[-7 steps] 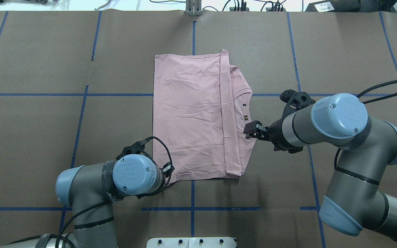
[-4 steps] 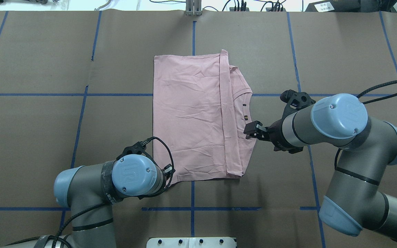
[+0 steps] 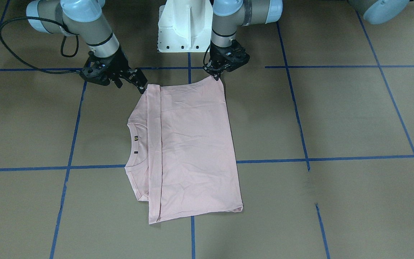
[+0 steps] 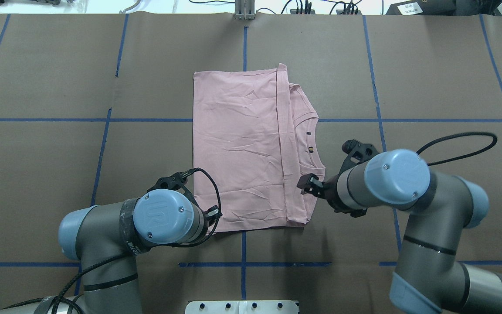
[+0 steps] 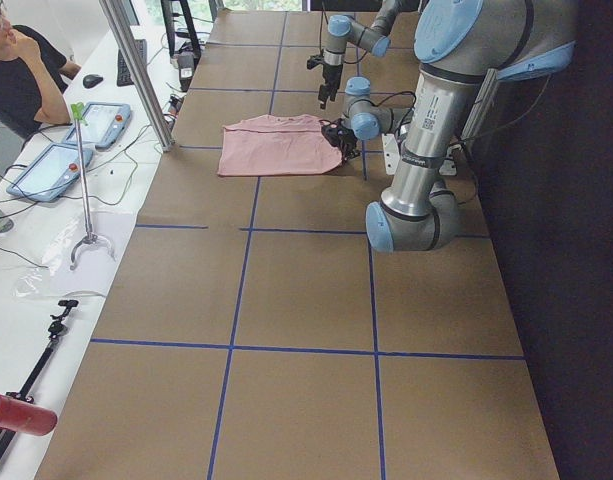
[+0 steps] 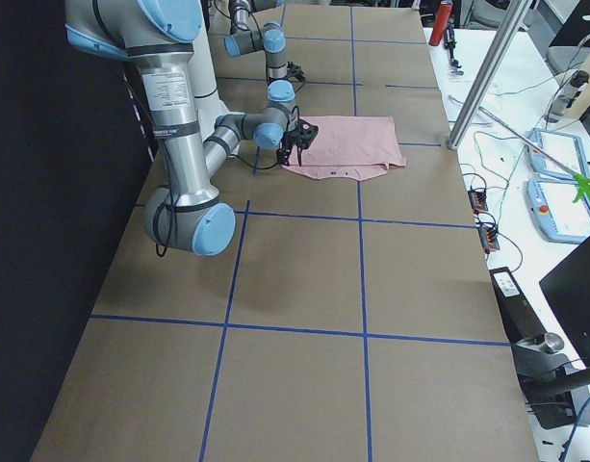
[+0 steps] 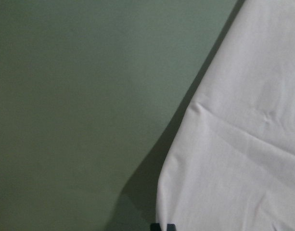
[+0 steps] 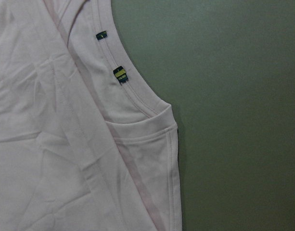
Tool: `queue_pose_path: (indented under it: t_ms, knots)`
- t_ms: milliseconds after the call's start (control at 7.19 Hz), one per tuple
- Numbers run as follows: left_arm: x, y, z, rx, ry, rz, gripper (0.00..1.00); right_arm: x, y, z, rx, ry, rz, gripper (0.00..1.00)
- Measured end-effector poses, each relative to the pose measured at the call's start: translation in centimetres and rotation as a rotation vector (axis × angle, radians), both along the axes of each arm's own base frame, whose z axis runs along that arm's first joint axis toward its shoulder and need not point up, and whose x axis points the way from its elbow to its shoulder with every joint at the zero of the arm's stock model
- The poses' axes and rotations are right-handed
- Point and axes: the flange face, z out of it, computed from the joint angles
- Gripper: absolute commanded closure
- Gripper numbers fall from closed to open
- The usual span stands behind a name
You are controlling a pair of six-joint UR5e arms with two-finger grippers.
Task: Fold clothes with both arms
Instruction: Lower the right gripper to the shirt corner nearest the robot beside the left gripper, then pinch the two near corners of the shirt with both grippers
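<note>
While you are looking from across the tabletop (image 3: 336, 115), the pale pink T-shirt (image 3: 192, 144) is lying flat close to the robot's base. It is folded into a long rectangle, with its plain side facing up and the neckline (image 3: 137, 144) peeking out along one long edge. The left claw (image 3: 217, 75) is meeting the corner nearest the base. The right claw (image 3: 131, 84) is hanging with its fingers spread, just beside the other near corner on the neckline side.

From overhead, the left wrist is covering most of the left claw (image 4: 213, 214), which is sitting at the T-shirt's near left corner. The right claw (image 4: 307, 185) is reaching over the near right edge below the collar, fingers apart and gripping nothing.

In the left wrist view, the cloth is running down to a black fingertip (image 7: 161, 226) at the bottom edge. It is casting a shadow on the tabletop, so you are seeing that corner slightly raised and pinched in the left claw.

In the right wrist view, the camera is looking down on the collar, a small striped label (image 8: 120, 74) and the folded layers beside it.

In both side views, the T-shirt (image 5: 271, 145) is lying far down the tabletop and both claws are showing too small to judge.
</note>
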Motion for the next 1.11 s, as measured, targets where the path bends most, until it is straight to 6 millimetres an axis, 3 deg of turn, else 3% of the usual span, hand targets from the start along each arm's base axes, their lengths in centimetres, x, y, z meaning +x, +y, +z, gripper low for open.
queue_pose_path:
  t_ms: [278, 556, 834, 973, 1112]
  knots:
    - [-0.4, -0.3, -0.5, 0.005, 0.009, -0.004, 1.00, -3.2, 1.9, 1.7, -0.033, 0.042, 0.006, 0.00]
    - [-0.8, -0.7, -0.7, 0.007, 0.015, -0.012, 1.00, -6.1, 1.9, 2.2, -0.064, 0.065, 0.016, 0.00]
    - [-0.9, -0.9, -0.8, 0.007, 0.017, -0.015, 1.00, -6.9, 1.8, 2.3, -0.079, 0.071, 0.024, 0.01]
    - [-1.0, -0.9, -0.8, 0.008, 0.017, -0.015, 1.00, -7.0, 1.8, 2.4, -0.083, 0.072, 0.026, 0.11]
    - [-1.0, -0.9, -0.9, 0.008, 0.018, -0.015, 1.00, -7.0, 1.8, 2.4, -0.084, 0.072, 0.026, 0.15]
